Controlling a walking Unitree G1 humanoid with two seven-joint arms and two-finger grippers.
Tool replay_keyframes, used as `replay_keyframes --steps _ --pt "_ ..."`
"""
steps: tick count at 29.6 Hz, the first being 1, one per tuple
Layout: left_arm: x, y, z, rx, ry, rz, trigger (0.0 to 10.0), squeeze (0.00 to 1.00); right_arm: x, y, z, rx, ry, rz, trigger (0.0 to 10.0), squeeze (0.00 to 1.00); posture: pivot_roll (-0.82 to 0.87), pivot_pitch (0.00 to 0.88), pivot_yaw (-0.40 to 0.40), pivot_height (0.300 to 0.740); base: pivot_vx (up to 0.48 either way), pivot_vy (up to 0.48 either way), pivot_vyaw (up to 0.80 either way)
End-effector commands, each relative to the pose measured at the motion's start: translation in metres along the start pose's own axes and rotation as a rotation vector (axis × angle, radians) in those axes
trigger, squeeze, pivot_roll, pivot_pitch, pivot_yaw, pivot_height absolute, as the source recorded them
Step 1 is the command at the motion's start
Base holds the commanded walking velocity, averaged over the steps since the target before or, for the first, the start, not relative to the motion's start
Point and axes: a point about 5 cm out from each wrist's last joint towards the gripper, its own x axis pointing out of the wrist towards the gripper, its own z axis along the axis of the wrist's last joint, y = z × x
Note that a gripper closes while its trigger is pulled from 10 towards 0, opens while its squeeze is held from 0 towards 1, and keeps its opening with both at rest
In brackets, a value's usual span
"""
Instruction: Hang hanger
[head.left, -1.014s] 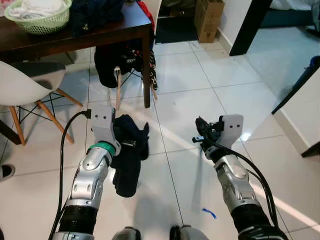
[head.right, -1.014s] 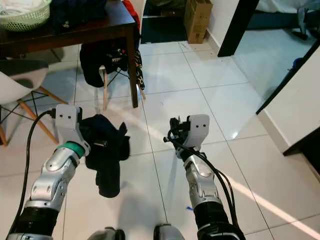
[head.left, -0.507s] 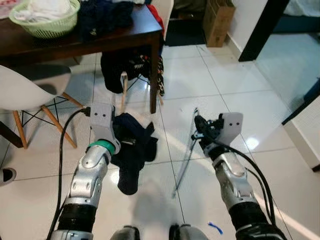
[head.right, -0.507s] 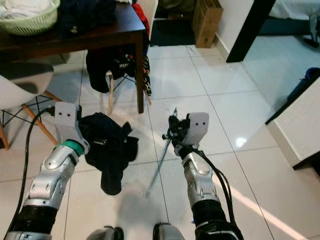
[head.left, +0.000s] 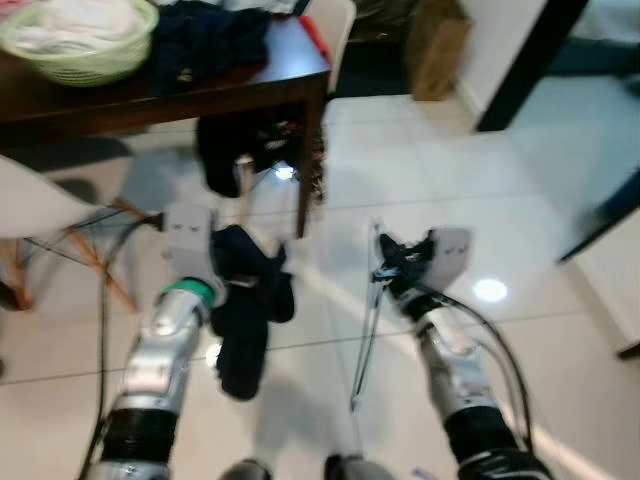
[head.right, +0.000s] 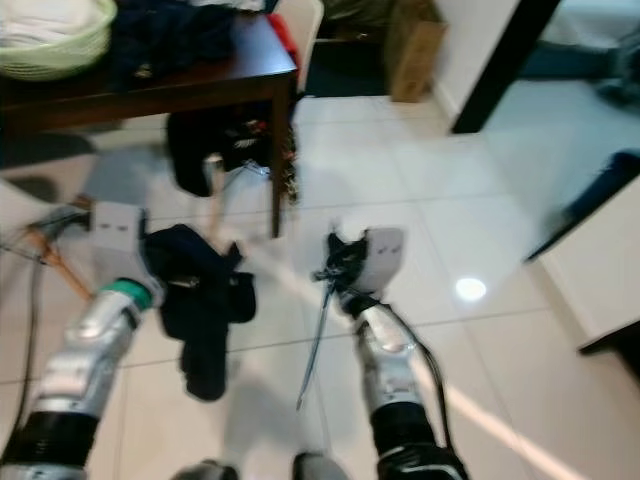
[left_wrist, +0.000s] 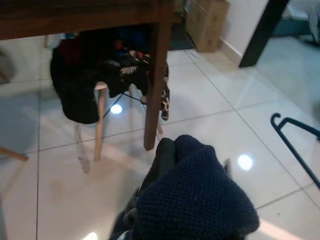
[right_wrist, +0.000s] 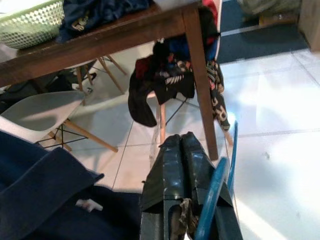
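A thin blue hanger (head.left: 362, 340) dangles toward the floor from my right gripper (head.left: 385, 262), which is shut on its top; the right wrist view shows the black fingers (right_wrist: 182, 150) pressed together beside the blue hanger wire (right_wrist: 215, 192). My left gripper (head.left: 232, 272) is shut on a dark navy garment (head.left: 245, 340) that hangs bunched below it and hides most of the fingers. In the left wrist view the knitted navy garment (left_wrist: 195, 195) lies over one black finger (left_wrist: 165, 155), and the hanger's hook (left_wrist: 295, 145) shows off to the side. Both grippers are held above the white tiled floor.
A dark wooden table (head.left: 200, 90) stands ahead on the left with a green laundry basket (head.left: 80, 40) and dark clothes on it. A chair draped with clothes (head.left: 250, 150) is under it, and a white chair (head.left: 40, 190) at the left. A cardboard box (head.left: 440, 50) and a black door frame (head.left: 520, 60) stand farther back.
The view has shifted and blurred as I move. The hanger still hangs from my right gripper. The garment stays in my left gripper.
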Motion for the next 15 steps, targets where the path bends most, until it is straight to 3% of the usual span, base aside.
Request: replay_keyframes --steps 1,15 --pt "0.0001 -0.0054 0.0036 -0.007 -0.018 -0.017 10.0 0.00 -0.0060 -0.0093 -0.0050 0.007 0.023 -0.036 10.0 0.00 0.01 0.082 0.036 0.740 0.337 0.000 -0.80" --pt "-0.0012 -0.0058 0.0037 -0.006 -0.019 -0.020 10.0 0.00 -0.0059 -0.0091 -0.0052 0.003 0.022 -0.034 10.0 0.00 0.01 0.078 0.033 0.740 0.338 0.000 -0.06"
